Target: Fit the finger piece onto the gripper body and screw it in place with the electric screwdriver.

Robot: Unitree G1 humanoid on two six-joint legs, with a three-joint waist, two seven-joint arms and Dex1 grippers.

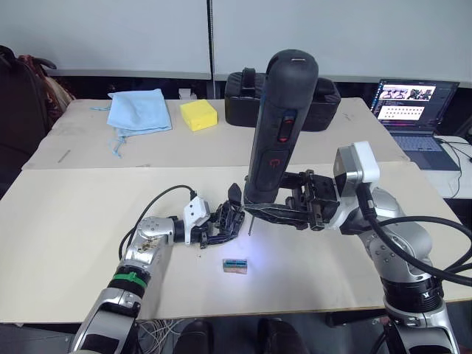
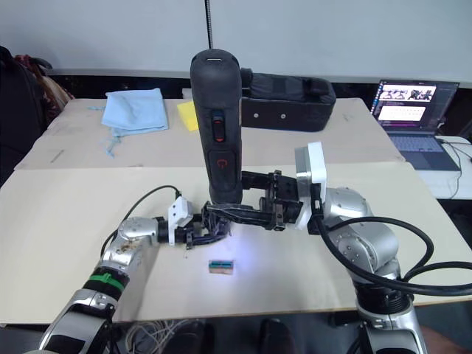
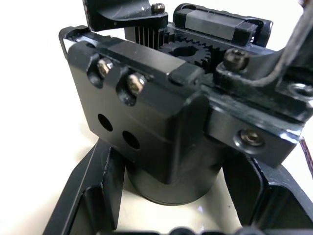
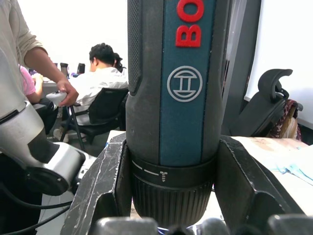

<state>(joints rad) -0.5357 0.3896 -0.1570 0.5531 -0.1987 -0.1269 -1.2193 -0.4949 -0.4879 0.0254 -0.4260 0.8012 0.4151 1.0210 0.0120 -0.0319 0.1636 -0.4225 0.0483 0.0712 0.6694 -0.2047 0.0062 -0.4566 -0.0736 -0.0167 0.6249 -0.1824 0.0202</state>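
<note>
Right tool [image 1: 259, 212] clamps the electric screwdriver [image 1: 276, 133] — a long, dark, pen-shaped plastic driver w/ red button marks — near its lower collar, upright, its thin metal bit pointing down at the pale tabletop [image 1: 74, 221], tip light casting a glow there. Left tool [image 1: 221, 221] is closed round the gripper body [image 3: 161, 122], a small black plastic assembly w/ stubby round base, exposed gear and two seated screws above two open holes; it rests on the tabletop just left of the bit, apparently held steady so the driver can come straight down. Finger piece can't be told apart from the black cluster. A small teal-and-tan block [image 1: 235, 265] lies just in front. Judged stage: aligning bit w/ a screw hole.
</note>
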